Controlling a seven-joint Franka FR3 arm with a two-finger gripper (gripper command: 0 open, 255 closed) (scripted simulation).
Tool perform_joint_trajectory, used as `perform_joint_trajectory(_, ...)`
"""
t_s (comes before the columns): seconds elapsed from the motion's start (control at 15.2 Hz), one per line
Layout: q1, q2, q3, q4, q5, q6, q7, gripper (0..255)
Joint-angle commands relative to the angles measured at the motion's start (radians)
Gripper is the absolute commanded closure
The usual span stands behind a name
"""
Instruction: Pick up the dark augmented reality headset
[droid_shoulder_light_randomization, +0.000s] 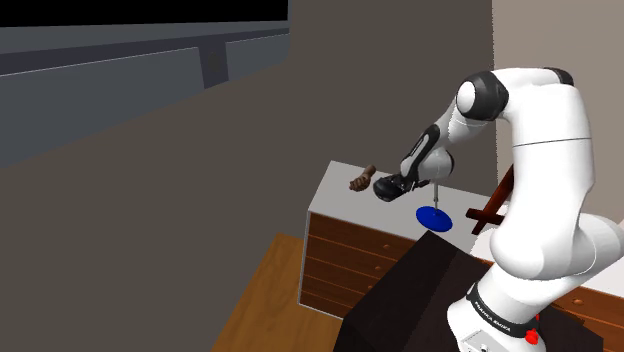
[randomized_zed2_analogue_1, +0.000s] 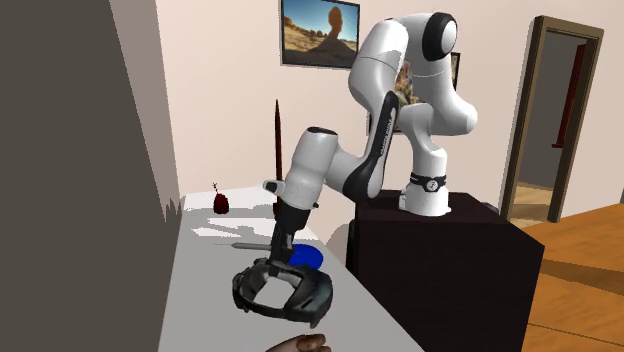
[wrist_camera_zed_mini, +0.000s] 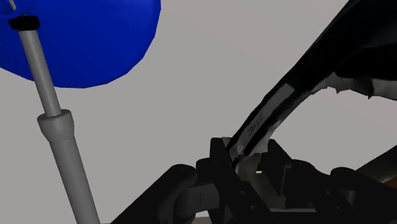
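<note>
– Well, what is the biggest thing we see?

– We see the big white robot arm (randomized_zed2_analogue_1: 400, 90) on its black box stand (randomized_zed2_analogue_1: 440, 250). It bends down over the pale flat top of a wooden chest of drawers (randomized_zed2_analogue_1: 200, 300).

– Where is the thing we want?

– The dark, loop-shaped headset with a thick front part (randomized_zed2_analogue_1: 315, 297) lies flat on that top. It is right under the all-black gripper (wrist_camera_zed_mini: 248, 159). A round blue disc (wrist_camera_zed_mini: 83, 38) lies just beside it, on the side toward the stand. A thin grey rod (wrist_camera_zed_mini: 56, 133) lies near the disc.

– Which way does the headset lie?

– In the second exterior view its long way runs across the picture, with the thick front part toward the right. The gripper comes down on the thin back band, on the side near the disc.

– And the two black fingers (wrist_camera_zed_mini: 218, 156)?

– In the wrist view they stand a little apart, one on each side of the band. The band runs up and away between them, so they sit across it, not along it. We see a small gap by one finger, so we think they are not squeezing yet.

– What do we think comes next?

– We think they need to close on the band and then lift. The thick front is heavy, so the headset may tip when it goes up.
</note>
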Motion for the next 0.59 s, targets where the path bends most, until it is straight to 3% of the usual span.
perform_joint_trajectory(0.0,0.005,-0.026,-0.006,-0.007,-0.003,-0.018,-0.001,255)
perform_joint_trajectory(0.53,0.023,-0.106,-0.026,-0.029,-0.013,-0.075,-0.005,255)
